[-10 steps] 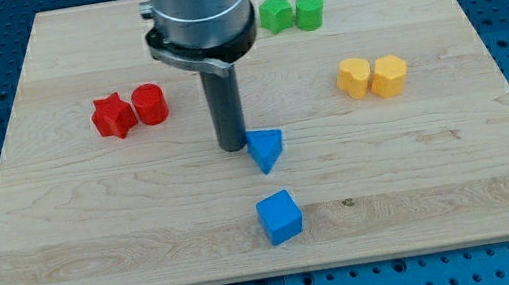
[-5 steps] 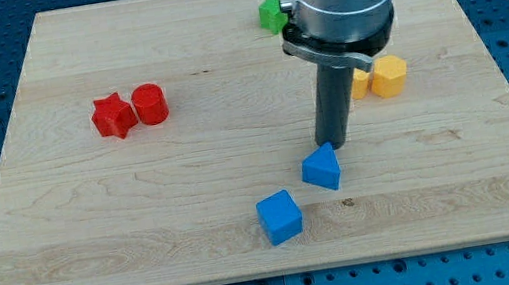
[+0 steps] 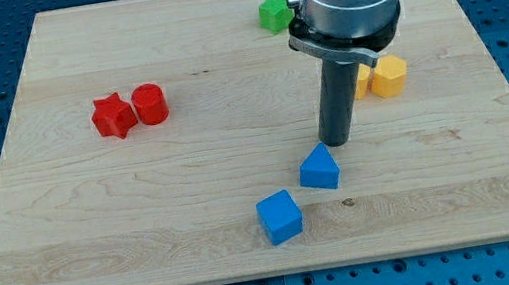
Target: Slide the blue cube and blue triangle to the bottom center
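Note:
The blue triangle (image 3: pixel 319 168) lies on the wooden board (image 3: pixel 94 217), just right of centre and low in the view. The blue cube (image 3: pixel 279 217) sits just below and to its left, near the board's bottom edge, a small gap apart from it. My tip (image 3: pixel 337 141) stands just above and to the right of the blue triangle, close to its upper corner; I cannot tell whether it touches.
A red star (image 3: pixel 113 115) and a red cylinder (image 3: pixel 150 104) sit together at the left. A green block (image 3: pixel 270 12) shows at the top, partly behind the arm. A yellow block (image 3: pixel 388 75) sits at the right, another one mostly hidden by the arm.
Over the second my tip swung from the triangle's left to its upper right, and the triangle moved down and right, nearer the cube. In the last half second my tip shifted slightly right.

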Action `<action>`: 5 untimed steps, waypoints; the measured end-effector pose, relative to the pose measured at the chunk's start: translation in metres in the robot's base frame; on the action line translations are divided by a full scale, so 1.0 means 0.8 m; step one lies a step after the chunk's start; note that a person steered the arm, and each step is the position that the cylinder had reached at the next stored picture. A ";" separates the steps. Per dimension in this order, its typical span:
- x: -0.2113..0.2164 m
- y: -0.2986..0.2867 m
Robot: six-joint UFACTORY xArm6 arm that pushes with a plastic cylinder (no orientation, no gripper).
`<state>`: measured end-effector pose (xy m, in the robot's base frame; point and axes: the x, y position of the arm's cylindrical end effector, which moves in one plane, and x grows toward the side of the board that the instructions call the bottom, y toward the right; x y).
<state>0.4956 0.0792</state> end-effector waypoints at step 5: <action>0.081 -0.026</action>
<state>0.5605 0.0584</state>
